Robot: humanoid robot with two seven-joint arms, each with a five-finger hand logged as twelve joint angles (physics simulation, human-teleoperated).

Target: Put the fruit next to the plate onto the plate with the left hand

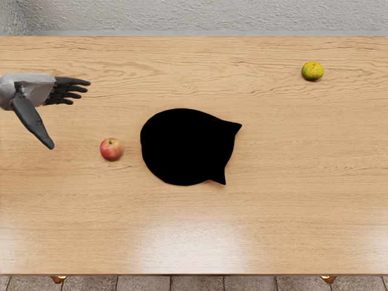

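Apple (111, 149) lay just left of the plate (185, 145), so the left hand (59, 91) hovered farther left, released and empty, seemingly to grasp it.

The left robot hand (42, 91) has a light grey shell (24, 88) over its back. The shell is smooth and a bit boxy, with flat sides that catch the light. Its fingers (71, 86) are black and thin, made of short round parts joined end to end. The thumb (33, 121) is dark grey, long and flat, and gets narrow at its rounded tip.
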